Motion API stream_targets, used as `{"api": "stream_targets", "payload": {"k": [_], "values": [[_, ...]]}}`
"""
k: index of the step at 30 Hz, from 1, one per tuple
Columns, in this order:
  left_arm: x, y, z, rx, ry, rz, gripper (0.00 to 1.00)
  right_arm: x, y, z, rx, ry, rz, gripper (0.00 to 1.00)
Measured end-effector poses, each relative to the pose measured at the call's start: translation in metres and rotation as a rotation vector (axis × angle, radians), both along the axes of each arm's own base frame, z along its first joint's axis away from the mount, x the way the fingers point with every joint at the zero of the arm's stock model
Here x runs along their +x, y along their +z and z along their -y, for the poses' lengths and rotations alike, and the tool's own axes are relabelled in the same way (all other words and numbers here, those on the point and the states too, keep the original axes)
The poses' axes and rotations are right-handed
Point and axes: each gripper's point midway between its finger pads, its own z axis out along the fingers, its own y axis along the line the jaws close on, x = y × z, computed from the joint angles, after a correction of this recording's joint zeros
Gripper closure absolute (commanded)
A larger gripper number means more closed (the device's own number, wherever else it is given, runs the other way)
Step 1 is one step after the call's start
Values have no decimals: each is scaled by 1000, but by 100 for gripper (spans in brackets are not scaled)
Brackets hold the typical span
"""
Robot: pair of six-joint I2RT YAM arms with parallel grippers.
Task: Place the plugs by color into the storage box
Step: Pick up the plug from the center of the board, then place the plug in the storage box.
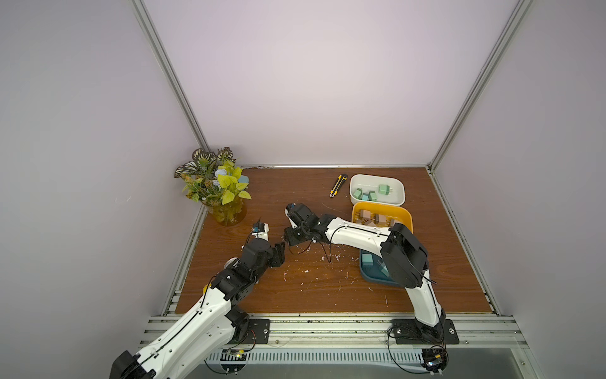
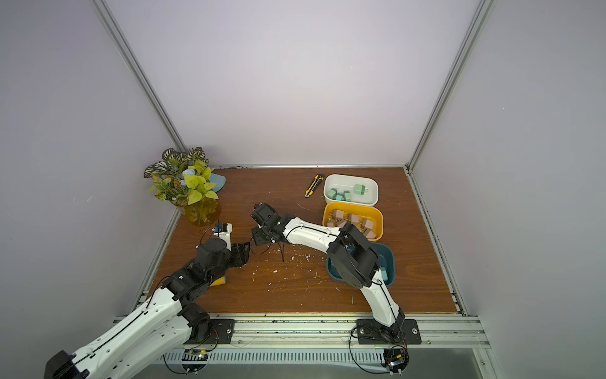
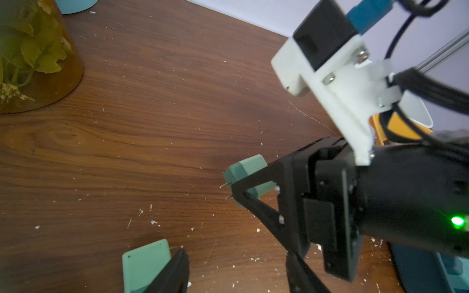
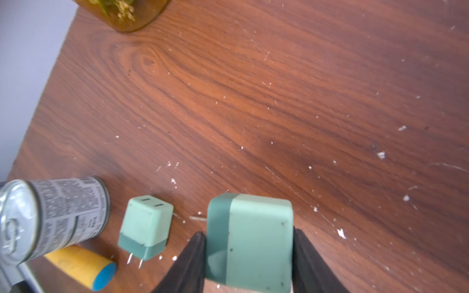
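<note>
**green plug [image 3: 247, 165] in right hand [image 4: 248, 236], white box [image 1: 367, 183] lay back behind the wrist**

right hand was clamped on the green plug, one finger on each of two opposite sides. The plug looked lifted off the surface [image 1: 295, 197]. Its prong end pointed away from the white box, blunt end toward it.

left hand [image 3: 234, 258] stood part open with only bare surface between its jaws. A second green plug [image 4: 146, 223] lay loose just outside one finger, farther from the white box than the held one. Couldn't tell if the finger touched it.

The white box held sorted green plugs [image 1: 383, 189], so I judged it the target. It sat well apart from the right hand, toward the far edge, with the utility knife [image 1: 337, 185] just beside it on the hand's side. The right arm was clearly nearer the white box. Next move probably needed a swing back toward it, prongs trailing.
</note>
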Motion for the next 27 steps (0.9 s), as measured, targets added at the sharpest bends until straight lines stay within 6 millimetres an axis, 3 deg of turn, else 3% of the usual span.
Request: {"api": "stream_targets", "payload": {"k": [12, 27], "values": [[3, 17, 12, -33, -46, 12, 38, 4, 27, 15, 53, -23, 39, 61], [19, 11, 49, -106, -159, -10, 40, 28, 50, 77, 92, -131, 75, 62]]}}
